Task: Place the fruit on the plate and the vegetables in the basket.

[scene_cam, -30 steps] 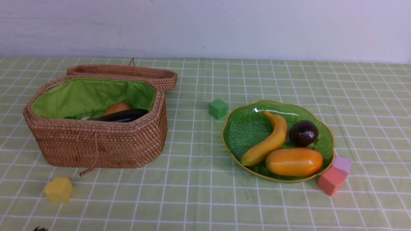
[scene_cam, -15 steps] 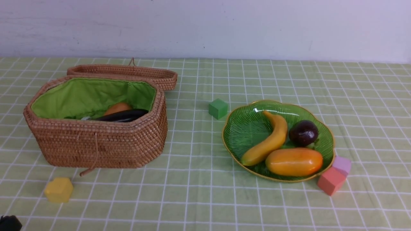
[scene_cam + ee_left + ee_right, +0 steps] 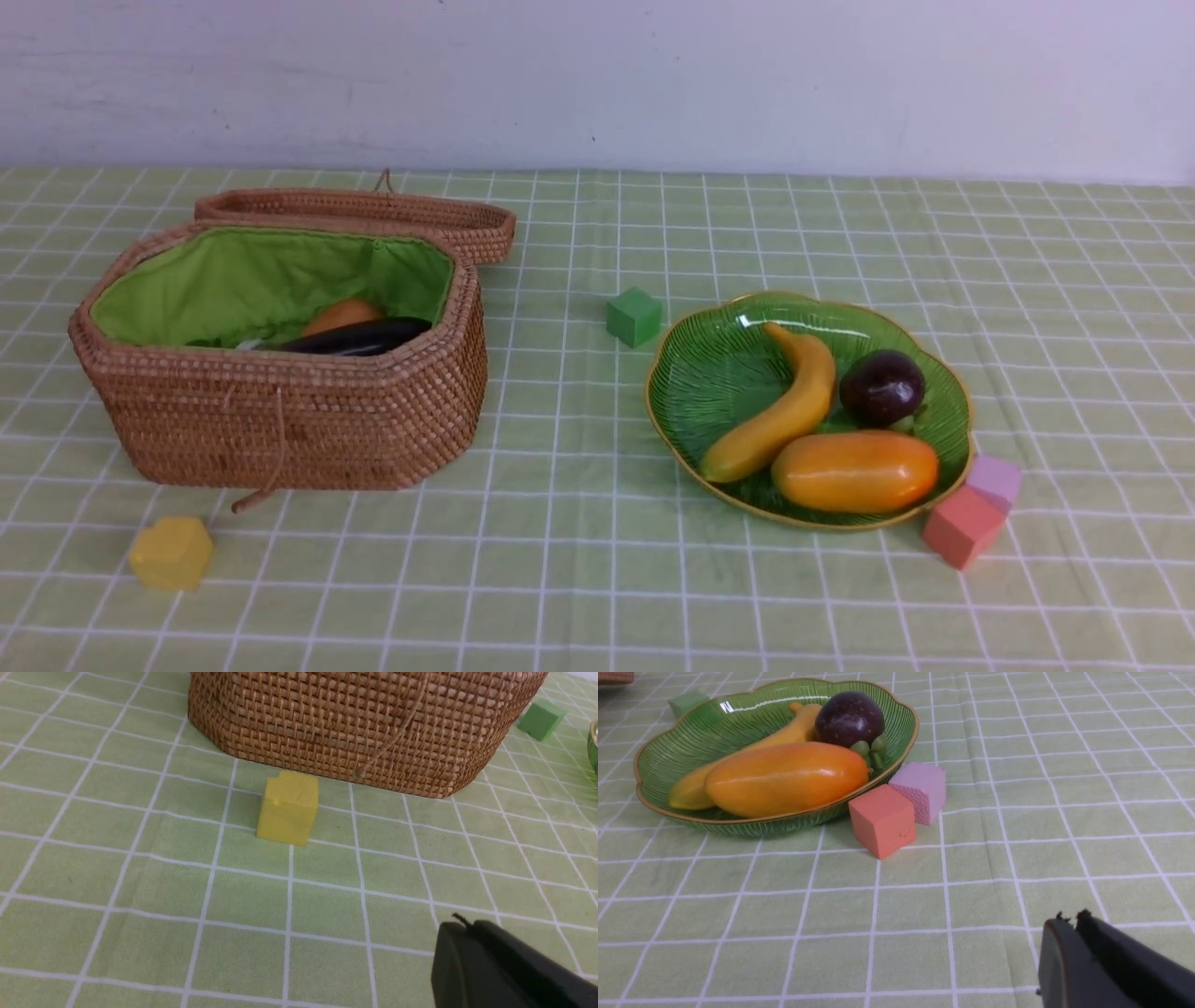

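While both arms sit out of the front view, each wrist camera catches its own claw: left gripper (image 3: pixel 460 926) has its black fingers pressed together, empty, hovering over the checked tablecloth (image 3: pixel 140 905); right gripper (image 3: pixel 1069 919) likewise together, holding nothing. Just ahead of the left claw is a yellow block (image 3: pixel 288 807), near the front wall of the basket (image 3: pixel 364 723) but apart from it. Ahead of the right claw, a salmon block (image 3: pixel 882 820) and pink block (image 3: pixel 920 791) touch each other, tight against the plate (image 3: pixel 668 751) rim.

Front view: basket (image 3: pixel 280 420) on the left, lid (image 3: pixel 364 213) lying open behind it, green lining showing. Inside, eggplant (image 3: pixel 359 338) lies across, potato (image 3: pixel 341 313) behind it; some green leaves beside them, carrot body hidden. Plate (image 3: pixel 700 373) on the right, well apart from the basket, holds banana (image 3: pixel 780 411), mangosteen (image 3: pixel 882 387) and mango (image 3: pixel 854 469), the mango nearest the robot. Green block (image 3: pixel 634 315) sits between basket and plate, near the plate's far-left edge.
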